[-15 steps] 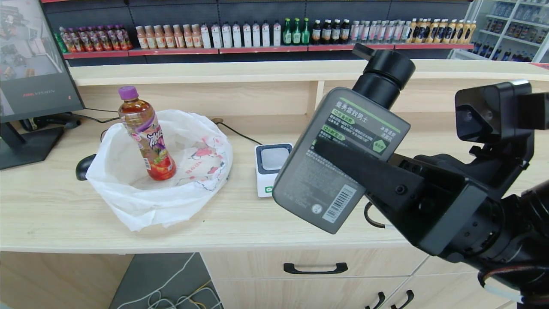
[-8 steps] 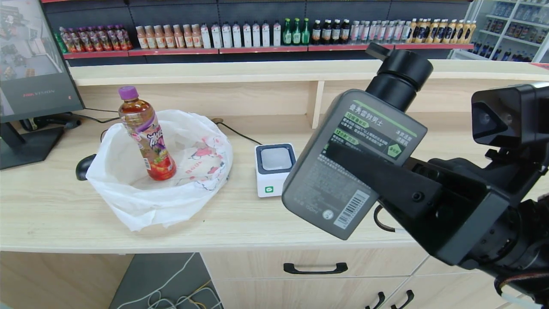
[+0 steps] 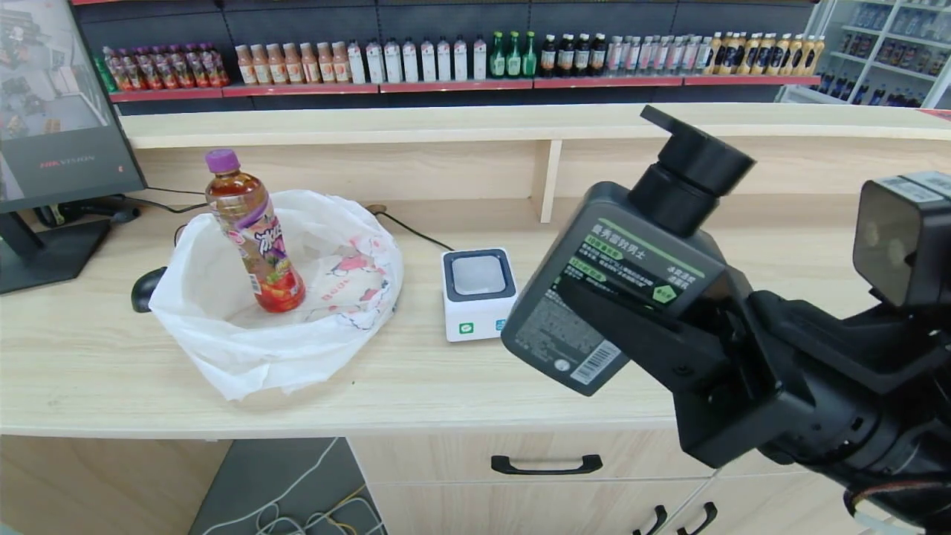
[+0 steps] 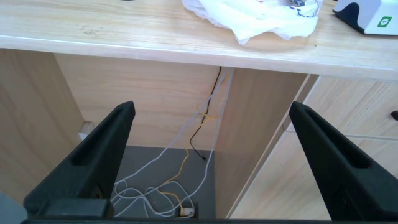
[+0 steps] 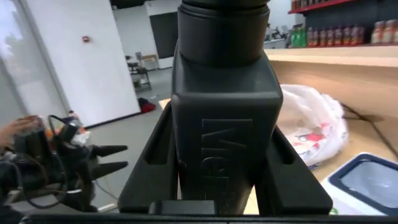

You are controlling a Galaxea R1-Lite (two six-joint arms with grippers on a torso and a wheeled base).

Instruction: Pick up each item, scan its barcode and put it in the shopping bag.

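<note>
Grip looks sound as the right gripper (image 3: 587, 290) pinches the stiff, dark grey rectangular plastic pump bottle (image 3: 631, 256) across its flat, likely slippery faces (probably heavy if full).

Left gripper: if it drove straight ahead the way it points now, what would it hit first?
The left gripper points under the light wooden counter. It would likely meet the loose hanging cables first, then the wooden back panel behind them, though depth is unclear.
</note>
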